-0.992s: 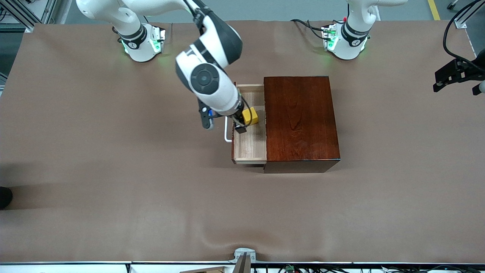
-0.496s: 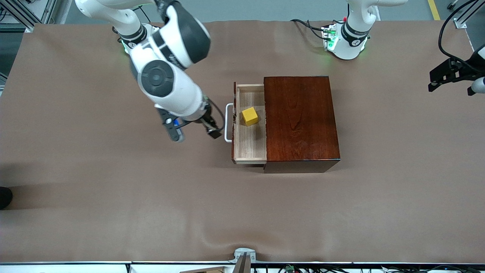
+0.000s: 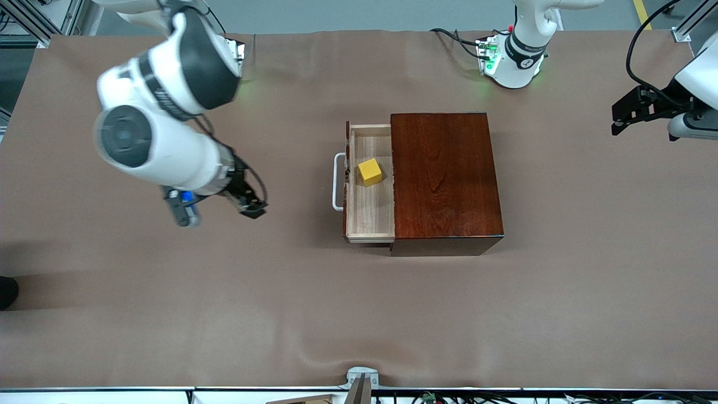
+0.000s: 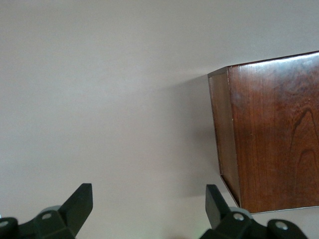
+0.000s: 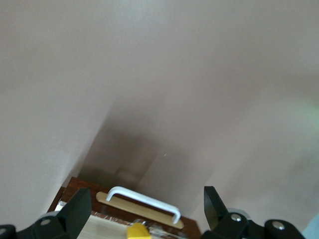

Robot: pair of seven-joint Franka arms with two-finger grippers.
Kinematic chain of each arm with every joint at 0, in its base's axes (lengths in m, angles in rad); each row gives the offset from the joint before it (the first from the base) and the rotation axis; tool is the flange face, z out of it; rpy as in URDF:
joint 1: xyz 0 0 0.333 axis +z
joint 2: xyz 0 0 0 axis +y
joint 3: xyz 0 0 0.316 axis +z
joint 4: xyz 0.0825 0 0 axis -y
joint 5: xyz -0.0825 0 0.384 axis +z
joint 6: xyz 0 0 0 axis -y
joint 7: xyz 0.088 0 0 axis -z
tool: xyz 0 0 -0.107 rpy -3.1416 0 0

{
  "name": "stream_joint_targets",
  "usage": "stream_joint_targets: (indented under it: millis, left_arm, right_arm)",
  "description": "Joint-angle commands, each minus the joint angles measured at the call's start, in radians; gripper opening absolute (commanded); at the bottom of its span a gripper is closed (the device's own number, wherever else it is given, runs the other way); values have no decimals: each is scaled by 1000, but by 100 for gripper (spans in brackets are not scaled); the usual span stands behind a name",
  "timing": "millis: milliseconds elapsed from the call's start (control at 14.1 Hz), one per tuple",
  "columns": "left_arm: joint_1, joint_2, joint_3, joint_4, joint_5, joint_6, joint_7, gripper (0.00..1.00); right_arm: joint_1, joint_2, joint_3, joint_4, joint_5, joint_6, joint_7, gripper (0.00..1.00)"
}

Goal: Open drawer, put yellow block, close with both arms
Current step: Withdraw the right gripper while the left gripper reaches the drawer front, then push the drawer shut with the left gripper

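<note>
The drawer stands pulled out of the mahogany box, with its white handle facing the right arm's end of the table. The yellow block rests on the drawer's pale floor. My right gripper hangs open and empty over the bare cloth, well clear of the handle. In the right wrist view the handle and the block show between the open fingers of my right gripper. My left gripper is open and empty at the left arm's end, with the box ahead of it.
A brown cloth covers the whole table, with a wrinkle near the front edge. A small grey fixture sits at the table's front edge. The arms' green-lit bases stand along the table's back edge.
My right gripper let go of the block, leaving it in the drawer, and swung away toward the right arm's end. The left gripper has come in a little toward the box.
</note>
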Motion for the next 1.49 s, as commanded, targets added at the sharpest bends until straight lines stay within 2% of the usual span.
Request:
stream_joint_targets:
  millis: [0, 142, 283, 496, 567, 709, 850, 1134, 1276, 1417]
  left_arm:
    - [-3, -2, -18, 11, -24, -16, -36, 100]
    - [-6, 8, -99, 11, -22, -14, -137, 100]
    - [-6, 50, -217, 28, -21, -11, -282, 100]
    - [-20, 188, -375, 131, -18, 1, -552, 100]
    - [-47, 239, -400, 166, -13, 4, -650, 100]
    - [-150, 317, -397, 215, -13, 62, -868, 100]
    - [-242, 368, -388, 223, -12, 157, -1055, 100]
    - [-374, 469, -374, 243, -10, 359, -1362, 100]
    - [-490, 543, -301, 295, -6, 424, -1485, 100]
    - [-672, 619, -132, 338, -4, 493, -1577, 100]
  right_arm:
    - [-87, -36, 19, 22, -11, -45, -124, 100]
    - [-141, -61, 17, 22, -11, -48, -223, 100]
    - [-193, -70, 17, 22, -12, -66, -305, 100]
    - [-279, -95, 17, 22, -33, -128, -488, 100]
    - [-298, -105, 19, 22, -64, -148, -558, 100]
    - [-305, -125, 17, 22, -127, -160, -699, 100]
    - [-321, -154, 17, 19, -175, -160, -818, 100]
    - [-405, -197, 21, 11, -178, -192, -1074, 100]
    - [-451, -210, 22, 5, -191, -205, -1215, 100]
    - [-489, -239, 20, -25, -198, -202, -1373, 100]
